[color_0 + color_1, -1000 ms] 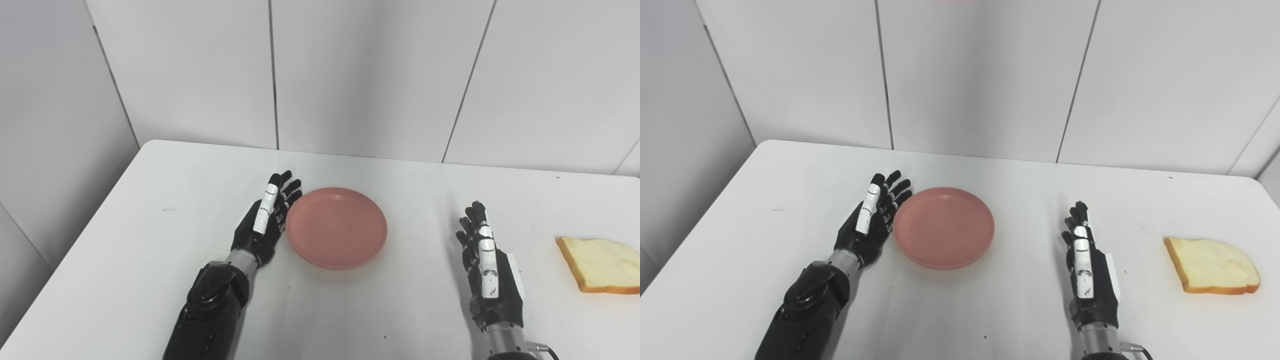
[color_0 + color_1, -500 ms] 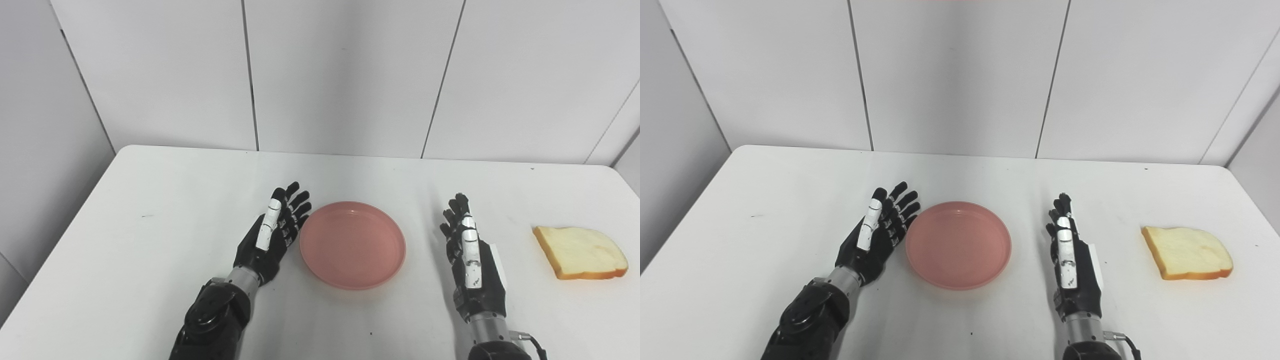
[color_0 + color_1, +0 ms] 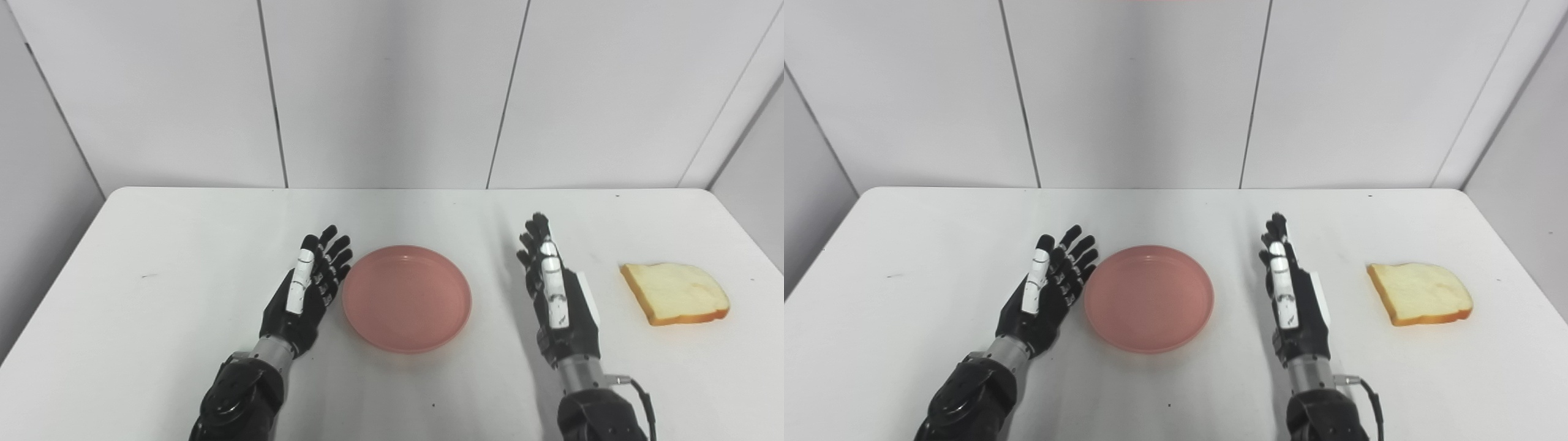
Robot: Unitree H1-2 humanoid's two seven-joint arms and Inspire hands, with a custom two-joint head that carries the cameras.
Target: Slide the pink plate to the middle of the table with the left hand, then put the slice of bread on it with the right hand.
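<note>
Pink plate (image 3: 407, 298) left mid-table, left hand (image 3: 308, 291) spread beside its left rim; right hand (image 3: 556, 299), also spread, raised toward bread (image 3: 674, 293).

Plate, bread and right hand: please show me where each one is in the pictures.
plate (image 3: 407, 298), left eye view, middle of its flat bottom.
bread (image 3: 674, 292), left eye view, middle of its top face.
right hand (image 3: 1293, 303), right eye view, back of the hand.

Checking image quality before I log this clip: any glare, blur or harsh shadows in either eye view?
Left eye view: even, soft light, pink plate and slice of bread sharp. Right eye view: the same, faint shadows beside both hands, no glare.
</note>
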